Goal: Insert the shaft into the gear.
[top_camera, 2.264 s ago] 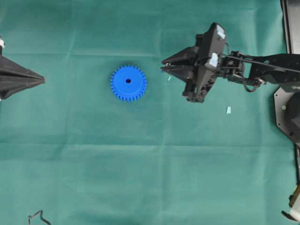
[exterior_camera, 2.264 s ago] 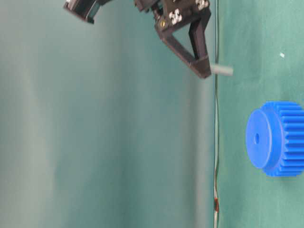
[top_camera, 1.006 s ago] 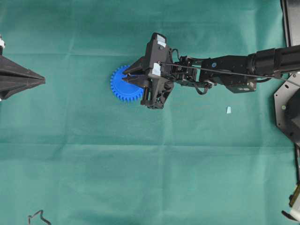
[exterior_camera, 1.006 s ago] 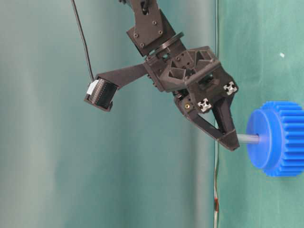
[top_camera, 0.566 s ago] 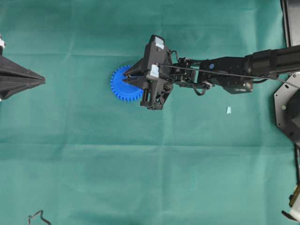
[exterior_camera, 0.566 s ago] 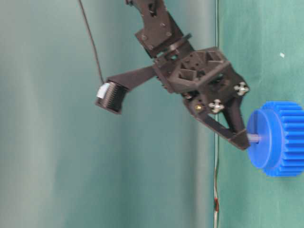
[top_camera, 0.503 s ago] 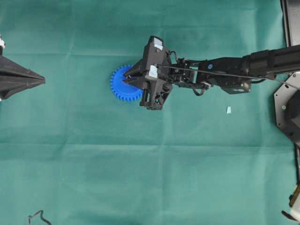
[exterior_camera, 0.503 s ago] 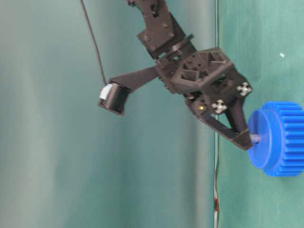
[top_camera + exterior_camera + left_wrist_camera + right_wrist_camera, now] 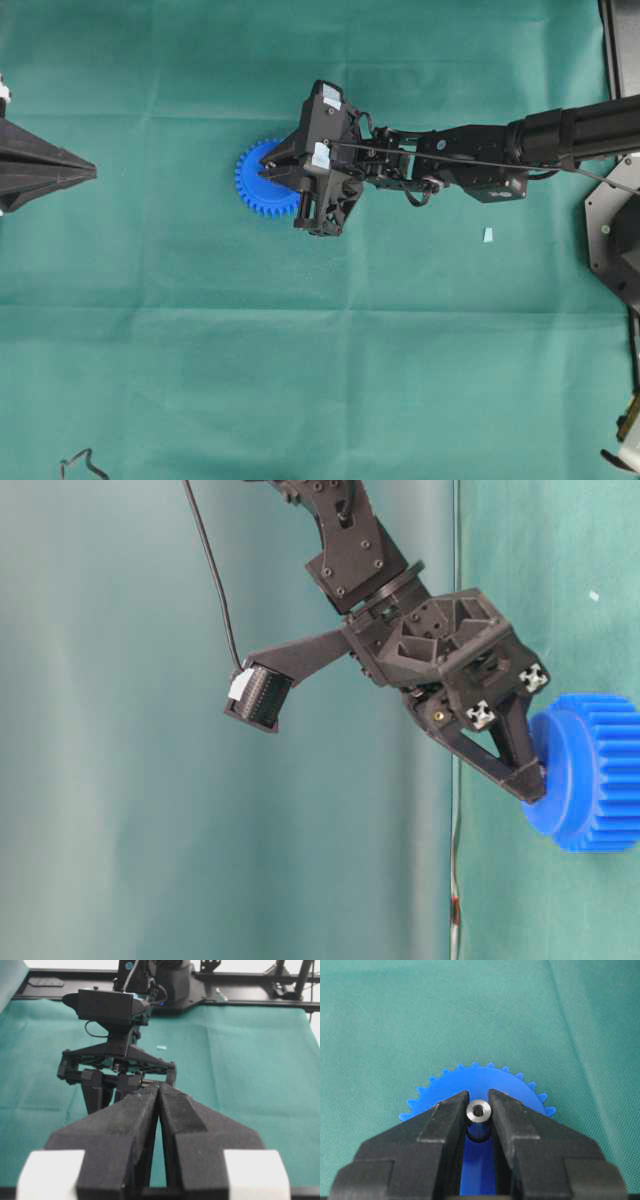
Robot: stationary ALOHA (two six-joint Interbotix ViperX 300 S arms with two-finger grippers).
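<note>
The blue gear lies flat on the green cloth, left of centre. My right gripper is over its middle, shut on the shaft. This small silvery pin stands upright between the fingers with its shiny ring-shaped end up. Its lower part goes down into the centre of the gear. From table level the fingertips almost touch the hub of the gear, and the pin is hidden between them. My left gripper rests at the left edge, shut and empty; its tips meet.
A small pale blue chip lies on the cloth in front of the right arm, and a tiny white fleck lies further off. A bent dark wire sits at the front left corner. Black frame parts line the right edge.
My right gripper has come down on the gear with the shaft. The length of pin showing below the fingertips has shrunk to nothing. The left arm has not moved.
</note>
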